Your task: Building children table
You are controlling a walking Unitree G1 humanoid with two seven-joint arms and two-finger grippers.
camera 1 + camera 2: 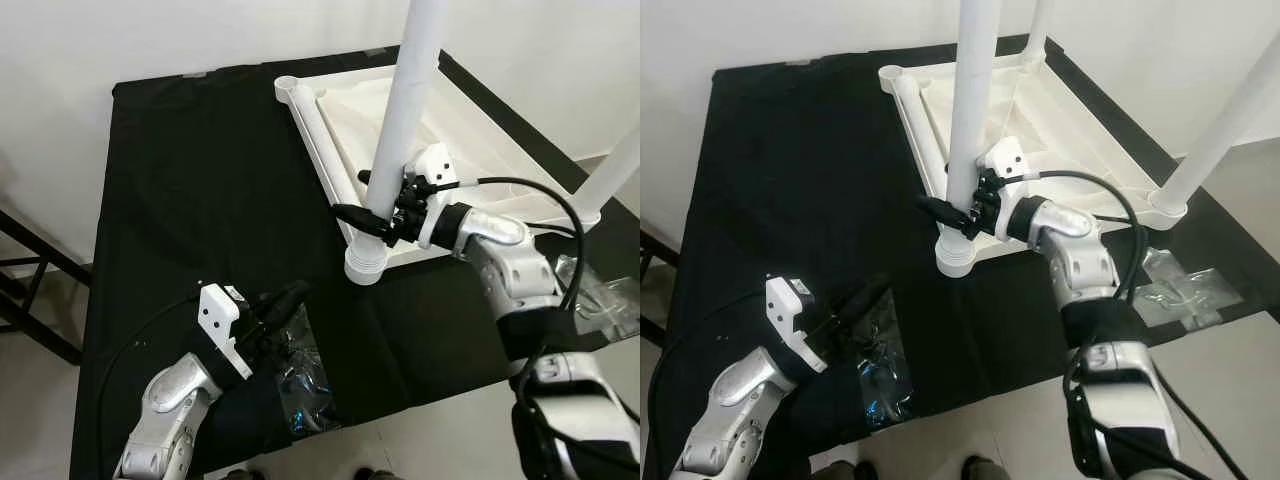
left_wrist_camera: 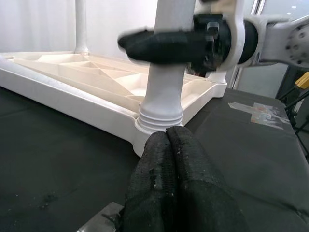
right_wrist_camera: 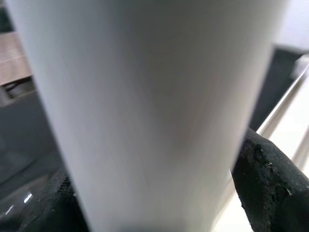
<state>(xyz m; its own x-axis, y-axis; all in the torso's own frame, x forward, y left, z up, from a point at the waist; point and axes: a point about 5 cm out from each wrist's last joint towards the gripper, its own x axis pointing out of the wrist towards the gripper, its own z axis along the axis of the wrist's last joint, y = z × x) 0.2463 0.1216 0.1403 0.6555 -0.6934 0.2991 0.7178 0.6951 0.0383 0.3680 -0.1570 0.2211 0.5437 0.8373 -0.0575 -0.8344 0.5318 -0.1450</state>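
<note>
Gripping the upright table leg (image 1: pixel 405 110), the right tool (image 1: pixel 372 222) shows its fingertips.

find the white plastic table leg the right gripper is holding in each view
Left eye view: the tall white plastic table leg rises from the near corner socket, centre-right, with the right gripper shut on it.
Right eye view: the leg stands centre.
Left wrist view: upper middle.
Right wrist view: a blurred white column.
Shared landmark: the upturned white plastic tabletop.
</note>
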